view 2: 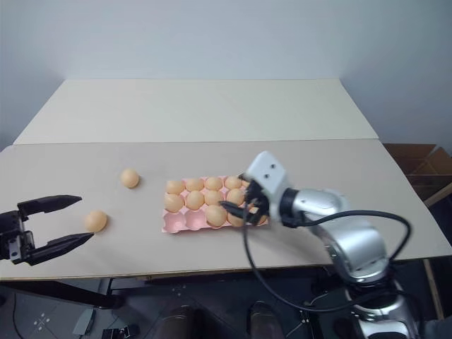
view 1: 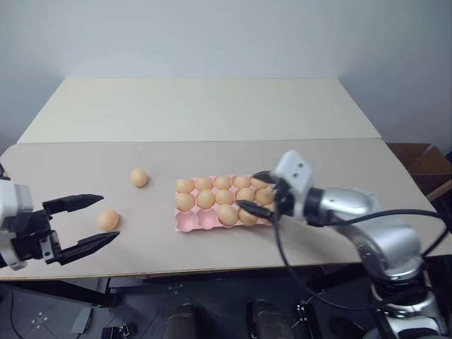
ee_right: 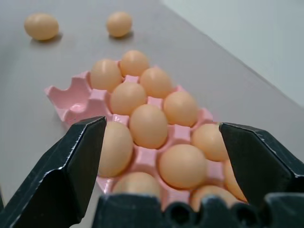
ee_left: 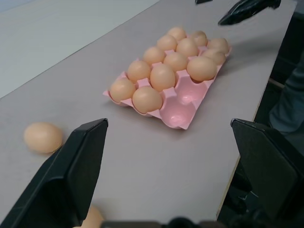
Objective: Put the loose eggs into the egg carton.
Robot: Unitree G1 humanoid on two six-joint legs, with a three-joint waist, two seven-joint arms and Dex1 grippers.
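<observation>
The pale pink egg carton (view 1: 189, 222) lies near the table's front edge, with several tan eggs in its cups and two bare cups (ee_left: 180, 114) at its near left end. Two loose eggs rest on the table to its left, one (view 1: 139, 177) farther back and one (view 1: 108, 219) nearer the front. My left gripper (view 1: 109, 217) is open and empty, hovering by the nearer loose egg with its fingertips on either side of it in the head views. My right gripper (view 1: 248, 191) is open and empty over the carton's right end, above the filled cups (ee_right: 148, 126).
The table is made of two beige tops joined, the rear one (view 1: 205, 106) bare. A grey wall stands behind it. A brown box (view 1: 424, 159) sits beyond the table's right edge. A black cable (view 1: 296, 275) loops under my right arm.
</observation>
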